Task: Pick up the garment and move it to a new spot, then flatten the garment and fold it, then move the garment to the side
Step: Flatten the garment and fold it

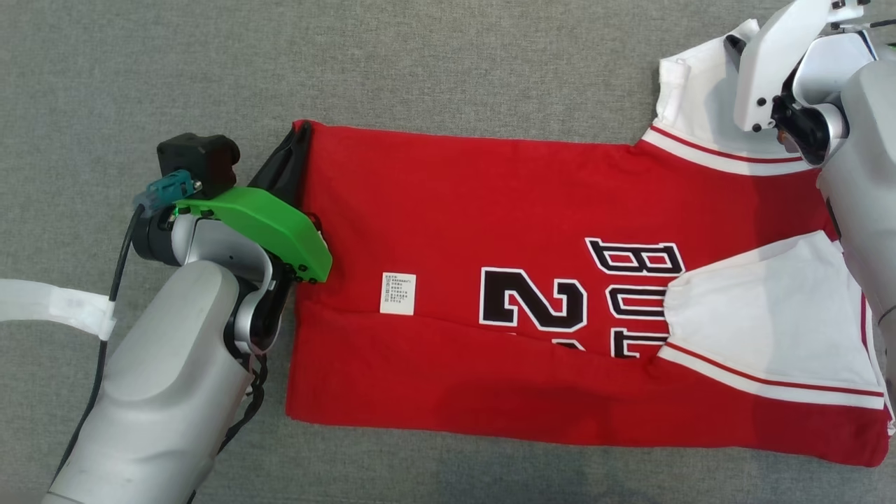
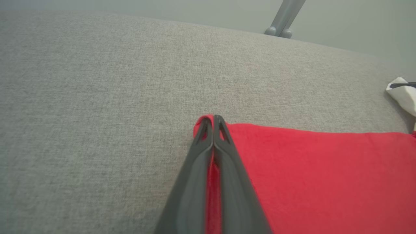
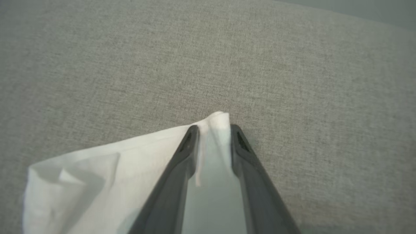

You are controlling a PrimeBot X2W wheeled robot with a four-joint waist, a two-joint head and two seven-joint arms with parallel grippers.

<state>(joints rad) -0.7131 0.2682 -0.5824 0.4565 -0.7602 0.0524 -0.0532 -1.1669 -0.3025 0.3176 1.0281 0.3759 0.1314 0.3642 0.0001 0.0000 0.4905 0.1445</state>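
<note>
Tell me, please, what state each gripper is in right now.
Left gripper: shut on the red jersey's corner.
Right gripper: astride the white sleeve; grip cannot be told.

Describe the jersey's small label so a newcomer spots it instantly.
A red jersey lies flat on the grey surface. Left of its black number sits a small white label. Unlike the large white sleeves, it is a tiny rectangle with fine print.

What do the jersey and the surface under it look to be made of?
Jersey: thin knit fabric, likely synthetic, matte; fine ribbed texture shows close up. Surface: grey woven cloth, matte, speckled grain visible.
</note>
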